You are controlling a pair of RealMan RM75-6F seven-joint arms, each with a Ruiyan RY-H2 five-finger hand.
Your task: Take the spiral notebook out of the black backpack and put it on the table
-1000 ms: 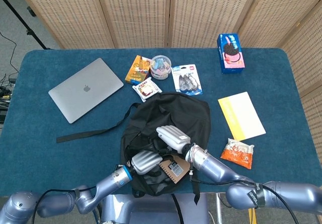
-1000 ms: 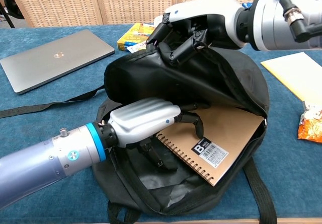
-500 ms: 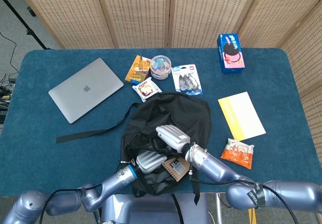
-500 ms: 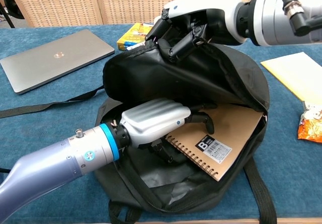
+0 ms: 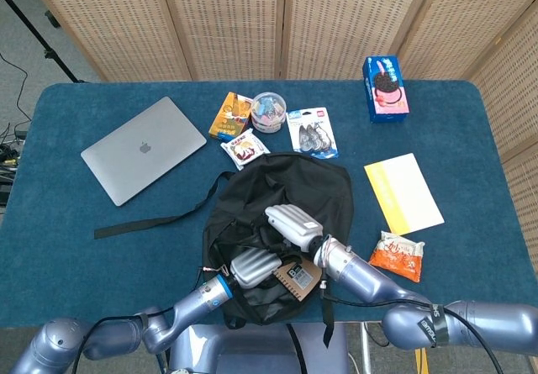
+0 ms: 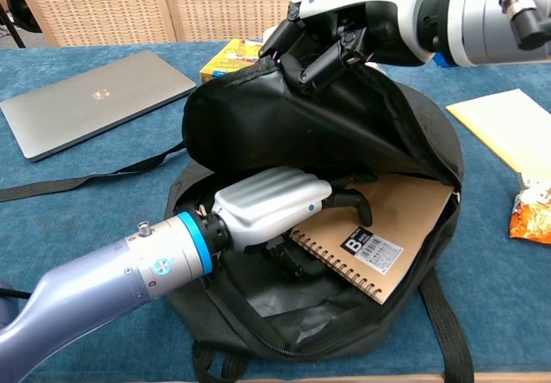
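The black backpack (image 5: pixel 290 191) lies near the table's front edge with its mouth facing me. My right hand (image 6: pixel 349 23) grips the edge of the upper flap (image 6: pixel 344 133) and holds it up, so the inside shows. The brown spiral notebook (image 6: pixel 400 224) lies flat in the opening, with a barcode label near its spiral edge. My left hand (image 6: pixel 271 204) is inside the bag at that spiral edge, fingers on the cover and the thumb side under it. In the head view, the left hand (image 5: pixel 252 266) and right hand (image 5: pixel 290 225) sit close together over the notebook (image 5: pixel 301 278).
A grey laptop (image 5: pixel 143 150) lies at the back left, with a backpack strap (image 5: pixel 160 218) trailing toward it. Snack packs and a round tub (image 5: pixel 269 112) crowd behind the bag. A yellow sheet (image 5: pixel 403 192), an orange packet (image 5: pixel 397 255) and a blue cookie box (image 5: pixel 385 88) are on the right.
My left hand has pushed further right into the bag along the notebook's spiral edge, and the notebook has shifted slightly with it. My right hand has lifted the flap a little higher.
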